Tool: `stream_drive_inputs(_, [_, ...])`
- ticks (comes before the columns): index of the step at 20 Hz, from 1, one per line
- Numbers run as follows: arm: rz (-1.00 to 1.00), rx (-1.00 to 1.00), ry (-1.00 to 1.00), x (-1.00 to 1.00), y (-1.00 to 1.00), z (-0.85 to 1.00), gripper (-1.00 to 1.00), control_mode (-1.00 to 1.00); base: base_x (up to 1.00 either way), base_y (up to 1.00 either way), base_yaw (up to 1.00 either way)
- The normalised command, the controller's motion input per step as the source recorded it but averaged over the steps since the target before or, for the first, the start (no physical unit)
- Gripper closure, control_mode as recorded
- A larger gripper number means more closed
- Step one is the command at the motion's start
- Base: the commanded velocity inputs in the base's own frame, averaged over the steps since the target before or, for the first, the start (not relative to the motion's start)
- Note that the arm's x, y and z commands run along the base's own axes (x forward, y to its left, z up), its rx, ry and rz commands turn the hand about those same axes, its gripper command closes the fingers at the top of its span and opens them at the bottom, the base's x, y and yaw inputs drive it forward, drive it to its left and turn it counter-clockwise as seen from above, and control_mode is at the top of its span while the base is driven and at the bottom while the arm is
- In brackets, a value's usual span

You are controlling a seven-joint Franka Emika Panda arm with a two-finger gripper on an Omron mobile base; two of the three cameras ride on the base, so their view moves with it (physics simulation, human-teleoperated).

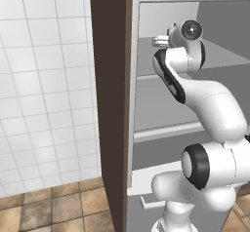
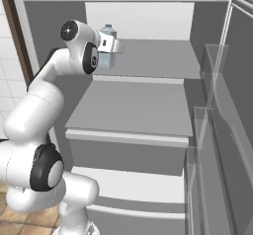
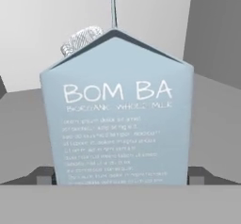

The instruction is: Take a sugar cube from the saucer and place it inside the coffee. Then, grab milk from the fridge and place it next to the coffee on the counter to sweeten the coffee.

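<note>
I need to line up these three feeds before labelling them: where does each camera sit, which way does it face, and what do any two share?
Left base view: behind the arm's left, facing the fridge past a brown panel; arm rises lower right.
Right base view: behind its right, facing the shelves; arm lower left.
Hand view: on the hand, facing the milk; the gripper has open fingertips flanking it.
Shared: the right base view also shows the milk.

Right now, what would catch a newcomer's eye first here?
The white arm reaching into the open fridge, up to its top shelf. There stands a pale blue milk carton lettered BOM BA, with the open gripper straddling it, one finger tip on each side.
</note>
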Motion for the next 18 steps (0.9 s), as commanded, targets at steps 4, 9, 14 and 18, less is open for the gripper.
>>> stream_drive_inputs(4, [0.00, 0.00, 0.00, 0.00, 0.00, 0.00, 1.00, -1.00, 0.00, 0.00, 0.00])
stream_drive_inputs(9, [0.00, 0.00, 0.00, -0.02, 0.00, 0.00, 1.00, -1.00, 0.00, 0.00, 0.00])
stream_drive_inputs(14, [0.00, 0.00, -0.04, -0.69, 0.00, 0.17, 1.00, -1.00, 0.00, 0.00, 0.00])
stream_drive_inputs(18, [0.00, 0.00, -0.17, -1.00, 0.00, 0.51, 1.00, -1.00, 0.00, 0.00, 0.00])
